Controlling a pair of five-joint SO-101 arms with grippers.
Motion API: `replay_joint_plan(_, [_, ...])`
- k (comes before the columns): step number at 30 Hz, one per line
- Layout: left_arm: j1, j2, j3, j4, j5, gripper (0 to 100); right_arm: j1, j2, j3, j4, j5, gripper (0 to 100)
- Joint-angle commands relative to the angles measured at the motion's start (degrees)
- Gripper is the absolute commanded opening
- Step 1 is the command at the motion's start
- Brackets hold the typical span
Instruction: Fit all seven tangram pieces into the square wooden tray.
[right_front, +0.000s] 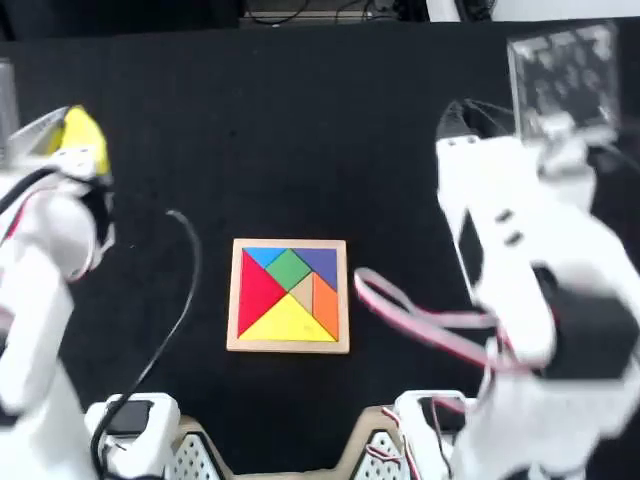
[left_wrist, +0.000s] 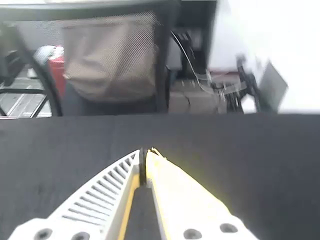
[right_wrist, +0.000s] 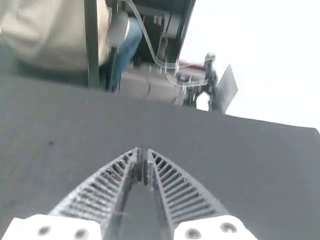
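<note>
Looking first at the high view, I see the square wooden tray (right_front: 288, 346) in the middle of the black table cloth (right_front: 300, 150). Inside the tray lie a big red triangle (right_front: 258, 295), a big yellow triangle (right_front: 288, 320), a blue triangle (right_front: 262, 256), a green square (right_front: 290, 268), a purple piece (right_front: 322, 262), an orange piece (right_front: 325, 303) and a small tan triangle (right_front: 303, 292). They fill the square without a gap that I can see. No loose piece lies on the cloth around the tray, so I judge the task as finished, with nothing left to place. My left gripper (right_front: 65, 130) is well apart from the tray on one side, and my right gripper (right_front: 455, 118) well apart on the other side.

In the left wrist view, my left gripper (left_wrist: 145, 152) has its white and yellow fingers pressed together and holds nothing.

In the right wrist view, my right gripper (right_wrist: 142, 152) is closed in the same way and is empty, above bare cloth.
</note>
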Motion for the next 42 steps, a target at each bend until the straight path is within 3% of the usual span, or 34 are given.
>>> replay_joint_plan(1, [-3.4, -7.9, 2.2, 2.1, 3.8, 3, -0.4, -8.7, 3.2, 0.8, -0.6, 1.1])
replay_joint_plan(4, [-4.0, -17.1, 9.0, 4.1, 3.9, 3, -0.4, -18.9, 12.3, -0.4, -0.6, 1.1])
replay_joint_plan(7, [-4.1, -26.3, 19.2, -0.9, 3.9, 3, -0.3, -30.5, 24.7, -7.1, -0.6, 1.1])
replay_joint_plan(12, [-4.2, -37.2, 41.3, -24.8, 3.8, 3, 0.0, -47.2, 48.8, -29.5, -0.6, 1.1])
replay_joint_plan(16, [-4.0, -34.1, 53.6, -41.8, -0.4, 3, 0.1, -46.4, 56.2, -38.8, -0.6, 1.1])
replay_joint_plan(22, [-3.6, -19.5, 54.5, -42.9, -0.9, 3, 0.0, -30.0, 55.3, -43.3, -0.6, 1.1])
replay_joint_plan(26, [-4.3, -19.8, 64.9, -43.4, -0.9, 3, -0.2, -28.6, 61.3, -44.0, -3.6, 1.1])
replay_joint_plan(34, [-4.3, -40.6, 93.5, -48.7, -1.1, 3, 0.2, -40.2, 88.6, -50.7, -4.0, 1.1])
replay_joint_plan(38, [-4.4, -53.4, 107.8, -48.6, -1.5, 3, 0.7, -50.0, 102.9, -54.6, -0.4, 1.1])
replay_joint_plan(42, [-6.2, -59.5, 111.3, -46.1, -4.4, 3, 0.7, -58.6, 110.6, -50.9, 3.6, 1.1])
